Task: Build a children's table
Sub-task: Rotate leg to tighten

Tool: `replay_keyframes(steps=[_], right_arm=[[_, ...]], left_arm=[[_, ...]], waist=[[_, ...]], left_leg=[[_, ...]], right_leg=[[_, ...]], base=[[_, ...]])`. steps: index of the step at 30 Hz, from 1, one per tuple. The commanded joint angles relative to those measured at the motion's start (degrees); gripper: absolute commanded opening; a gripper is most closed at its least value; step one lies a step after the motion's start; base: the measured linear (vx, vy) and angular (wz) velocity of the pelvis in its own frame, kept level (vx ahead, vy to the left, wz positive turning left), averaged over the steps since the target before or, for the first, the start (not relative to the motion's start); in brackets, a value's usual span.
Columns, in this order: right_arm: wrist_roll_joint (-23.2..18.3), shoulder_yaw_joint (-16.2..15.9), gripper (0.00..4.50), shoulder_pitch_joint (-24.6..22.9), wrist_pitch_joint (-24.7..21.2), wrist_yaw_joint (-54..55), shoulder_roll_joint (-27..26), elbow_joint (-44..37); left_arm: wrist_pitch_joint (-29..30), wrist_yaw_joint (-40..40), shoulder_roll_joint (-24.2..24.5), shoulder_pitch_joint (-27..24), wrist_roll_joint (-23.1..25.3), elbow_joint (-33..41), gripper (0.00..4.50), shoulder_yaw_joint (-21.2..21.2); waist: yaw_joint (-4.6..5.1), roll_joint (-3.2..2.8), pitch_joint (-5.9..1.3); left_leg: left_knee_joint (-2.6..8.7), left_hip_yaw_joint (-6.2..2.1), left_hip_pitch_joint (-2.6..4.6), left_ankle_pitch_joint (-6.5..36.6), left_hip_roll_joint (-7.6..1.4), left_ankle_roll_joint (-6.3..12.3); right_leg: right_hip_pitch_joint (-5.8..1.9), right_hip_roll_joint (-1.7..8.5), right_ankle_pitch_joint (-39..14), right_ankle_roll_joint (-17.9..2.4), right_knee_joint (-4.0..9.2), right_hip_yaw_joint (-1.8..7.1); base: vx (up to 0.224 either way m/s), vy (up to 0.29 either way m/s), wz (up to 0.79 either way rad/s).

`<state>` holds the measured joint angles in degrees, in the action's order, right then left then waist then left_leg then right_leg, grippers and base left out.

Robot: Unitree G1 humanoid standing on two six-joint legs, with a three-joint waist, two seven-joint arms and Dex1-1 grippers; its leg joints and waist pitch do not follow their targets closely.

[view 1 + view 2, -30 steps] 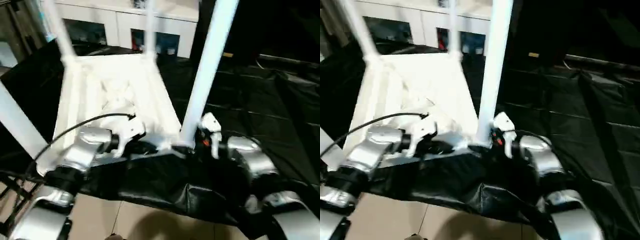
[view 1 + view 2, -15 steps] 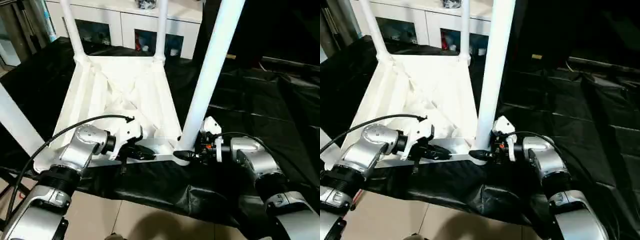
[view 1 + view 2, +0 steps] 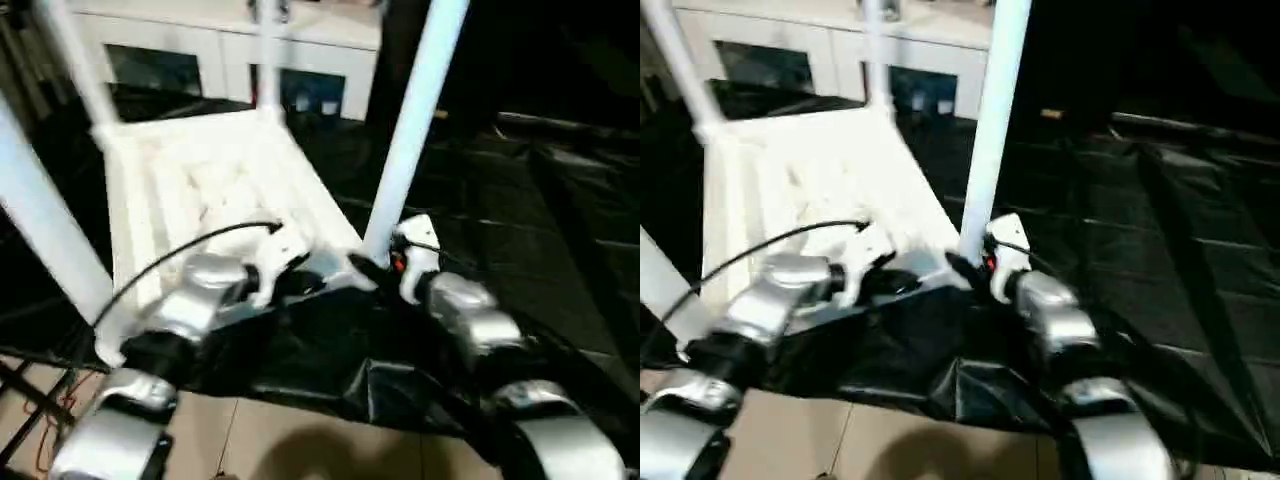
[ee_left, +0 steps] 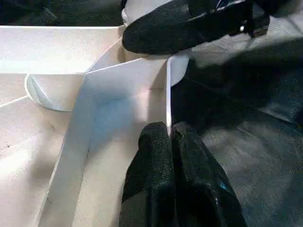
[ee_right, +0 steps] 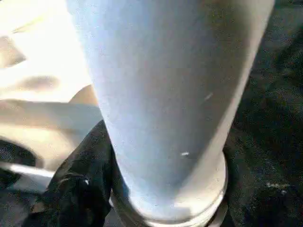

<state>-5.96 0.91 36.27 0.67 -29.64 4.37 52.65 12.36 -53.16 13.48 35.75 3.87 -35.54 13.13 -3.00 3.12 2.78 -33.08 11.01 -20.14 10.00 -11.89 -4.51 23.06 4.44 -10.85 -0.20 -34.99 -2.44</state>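
Left eye view: upturned white children's table [image 3: 200, 190], left tool [image 4: 169, 137] pinching its rim, right tool [image 5: 142, 189] clasping leg [image 3: 405, 150].

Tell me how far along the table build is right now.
The tabletop lies upside down on the black sheet, and all four legs stand up from its corners. In hand: the right gripper is around the base of the near right leg, and the left gripper is shut on the tabletop's near rim beside it. Left: whether that leg is fully seated I cannot tell; then flipping the table upright.
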Motion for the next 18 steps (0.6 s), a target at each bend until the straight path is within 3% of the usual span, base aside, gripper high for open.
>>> replay_keyframes(steps=[1, 3, 7, 11, 17, 18], right_arm=[[2.22, -2.54, 3.27, 0.11, -1.17, 0.16, -3.41, 2.74], [1.61, -2.93, 3.50, 0.39, -1.07, -1.80, -4.20, 2.22], [4.75, -5.29, 3.83, 0.64, 2.32, -2.05, -1.76, 2.33], [4.41, -5.83, 3.83, 0.71, 4.05, -7.75, 0.60, 2.53], [2.55, -6.39, 3.83, -0.45, 3.74, -21.42, 4.60, -0.86], [0.97, -7.11, 3.83, -1.25, 2.13, -28.31, 6.64, -3.16]], left_arm=[[0.34, 0.54, -4.02, 0.81, -0.77, 1.26, 0.00, 2.11], [0.42, 0.06, -4.97, 0.08, -0.67, 2.12, 0.00, 3.08], [-0.16, -1.24, -3.62, -0.18, -0.64, 2.04, 0.00, 3.23], [-1.57, -3.57, -1.66, -0.23, -0.86, 1.92, 0.00, 3.01], [-4.16, -10.38, 2.14, -0.71, -1.88, 2.38, 0.00, 3.15], [-5.32, -14.59, 4.01, -1.18, -2.92, 2.96, 0.00, 3.20]], waist=[[0.05, -0.13, -2.85], [0.02, -0.16, -2.96], [-0.15, -0.19, -3.04], [-0.25, -0.19, -3.08], [-0.43, -0.15, -3.57], [-0.48, -0.21, -3.59]], left_leg=[[4.26, -0.83, 0.44, 19.16, -1.24, -0.58], [4.31, -0.82, 0.25, 18.64, -1.33, -0.23], [4.23, -0.64, 0.11, 17.13, -1.31, 0.17], [4.15, -0.58, 0.15, 17.39, -1.29, 0.74], [3.62, -0.30, -0.16, 11.32, -1.26, 3.23], [3.56, -0.26, -0.21, 10.23, -1.32, 3.85]], right_leg=[[-1.39, 3.35, -24.13, -8.53, 5.61, 2.06], [-1.57, 3.25, -21.92, -8.97, 5.37, 2.05], [-1.74, 3.21, -17.95, -10.25, 4.99, 2.10], [-1.88, 3.23, -17.38, -10.56, 4.98, 2.14], [-2.62, 3.00, -6.02, -13.86, 3.72, 2.09], [-2.65, 3.03, -4.00, -14.49, 3.45, 2.08]], base=[[0.000, 0.000, 0.00], [0.000, 0.000, 0.00], [0.000, 0.000, 0.00], [0.000, 0.000, 0.00], [0.000, 0.000, 0.00], [0.000, 0.000, 0.00]])
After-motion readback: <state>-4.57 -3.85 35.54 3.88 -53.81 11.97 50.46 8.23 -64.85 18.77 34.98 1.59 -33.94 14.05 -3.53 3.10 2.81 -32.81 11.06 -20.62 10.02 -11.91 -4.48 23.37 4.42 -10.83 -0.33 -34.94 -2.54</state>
